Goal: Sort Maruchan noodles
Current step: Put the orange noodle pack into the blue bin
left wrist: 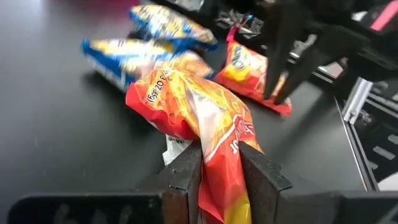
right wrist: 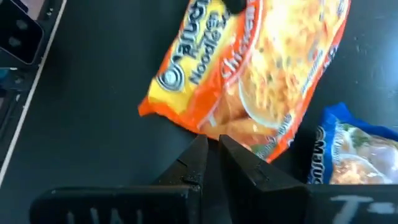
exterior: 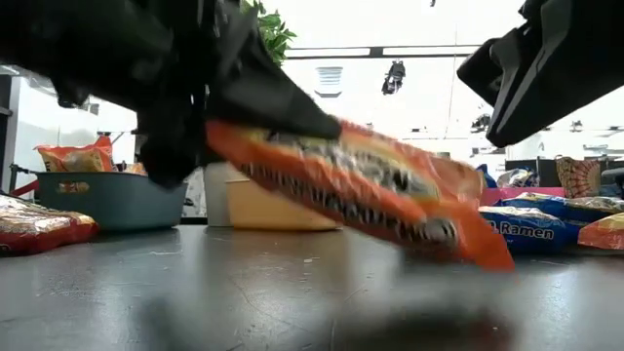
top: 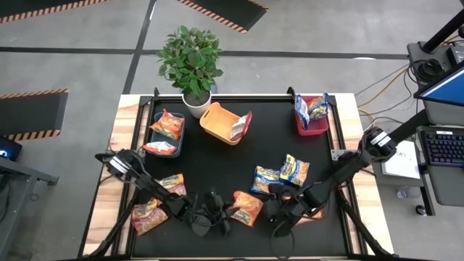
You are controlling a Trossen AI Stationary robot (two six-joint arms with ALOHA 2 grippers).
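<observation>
The left end effector (left wrist: 221, 180) has its two fingers pinched on the end of an orange noodle packet (left wrist: 199, 118), crinkly plastic with yellow and red printing, and the low view shows that packet tilted with its far end hanging just above the tabletop (top: 217, 163). It sits near the front edge, about at the middle. The right end effector (right wrist: 211, 158) hangs just beside it, fingers closed to a narrow slit and holding nothing; right in front of its tips hangs that same orange packet (right wrist: 261, 68), with a blue-and-yellow packet (right wrist: 351, 155) next to it.

From above, two blue-and-yellow packets (top: 283, 174) lie side by side right of centre. Two reddish-orange packets (top: 156, 206) lie on the left side of the mat, partly under the left arm.

At the back left, a dark teal bin (top: 165, 134) holds two orange-red packets. Next to it an orange bin (top: 221, 122) has one pinkish-red packet leaning at its right end. At the back right corner a red bin (top: 310, 123) holds two blue-and-yellow packets.

A potted green plant (top: 190, 61) in a white pot stands at the back edge between the teal and orange bins. The tabletop is a black mat with pale wood margins. Around it is grey floor with striped hazard tape, and to the right a keyboard (top: 441, 146) and cables.
</observation>
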